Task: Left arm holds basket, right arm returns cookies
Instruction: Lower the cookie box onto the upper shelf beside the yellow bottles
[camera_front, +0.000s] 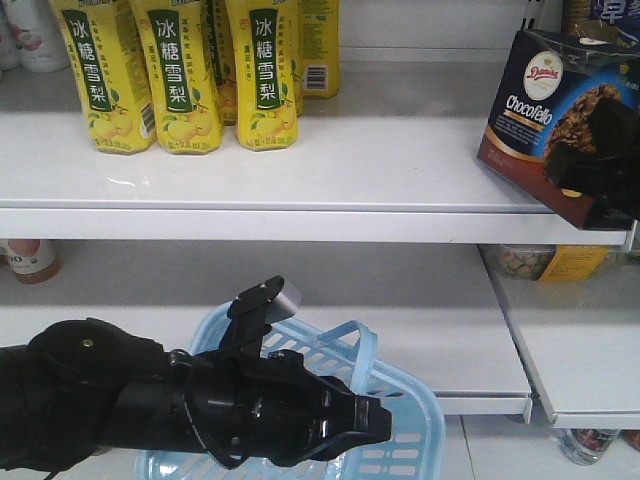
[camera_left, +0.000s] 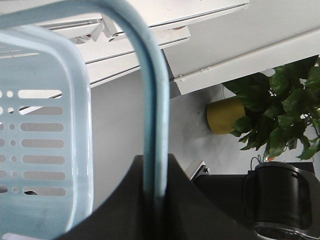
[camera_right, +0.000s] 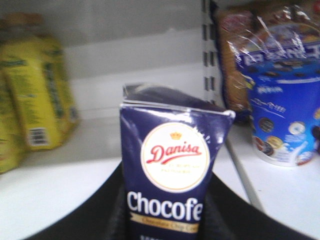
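The light blue basket (camera_front: 415, 415) hangs low in front of the shelves. My left gripper (camera_front: 372, 420) is shut on its loop handle (camera_left: 152, 125), which runs straight down between the dark jaws (camera_left: 155, 200). The slotted basket wall (camera_left: 45, 150) fills the left of the left wrist view. The navy ChocoFelo cookies box (camera_front: 545, 105) is tilted over the right end of the upper shelf (camera_front: 300, 160). My right gripper (camera_front: 600, 165) is shut on it. In the right wrist view the cookies (camera_right: 170, 165) stand up between the black jaws (camera_right: 167, 227).
Yellow drink bottles (camera_front: 180, 70) stand at the left of the upper shelf. Blue snack packs (camera_right: 280, 100) sit past a slotted upright (camera_right: 206, 55) to the right of the box. A lower shelf (camera_front: 420, 330) lies behind the basket. A potted plant (camera_left: 285, 110) is on the floor.
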